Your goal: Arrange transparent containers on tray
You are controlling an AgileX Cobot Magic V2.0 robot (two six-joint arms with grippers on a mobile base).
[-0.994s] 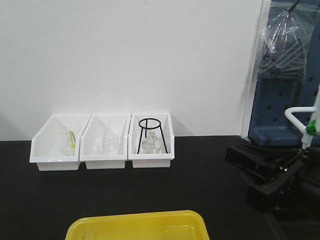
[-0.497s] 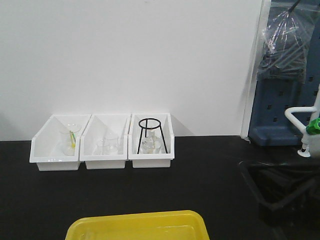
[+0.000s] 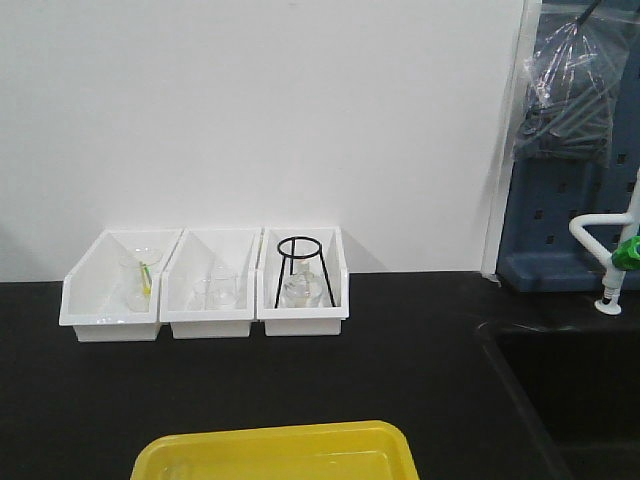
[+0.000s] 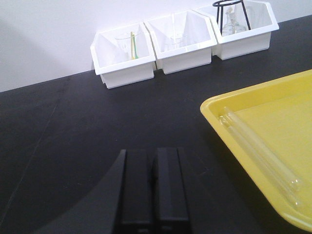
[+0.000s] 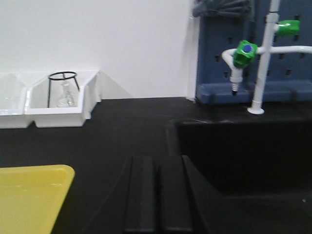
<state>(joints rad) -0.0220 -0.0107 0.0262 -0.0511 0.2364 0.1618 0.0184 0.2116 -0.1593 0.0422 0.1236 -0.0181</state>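
Note:
One transparent container [image 4: 258,152], a slim clear test tube, lies along the left edge of the yellow tray [image 4: 287,112]. The front view catches only the tray's far rim [image 3: 275,440] at the bottom. My left gripper [image 4: 152,158] hovers over the black counter left of the tray, jaws shut with nothing between them. Low over the counter, my right gripper [image 5: 157,168] is shut and empty, with the tray's corner [image 5: 29,195] to its left. Neither gripper shows in the front view.
Three white bins [image 3: 205,285] stand against the back wall; they hold a beaker with a green stick [image 3: 140,280], small beakers, and a flask under a black tripod ring [image 3: 300,265]. A sunken black sink [image 5: 243,156] and a white tap with green knob [image 5: 243,53] are at right.
The right arm, seen at the right edge one second ago, has dropped out of the front view, uncovering the sink. The tray and bins have not moved.

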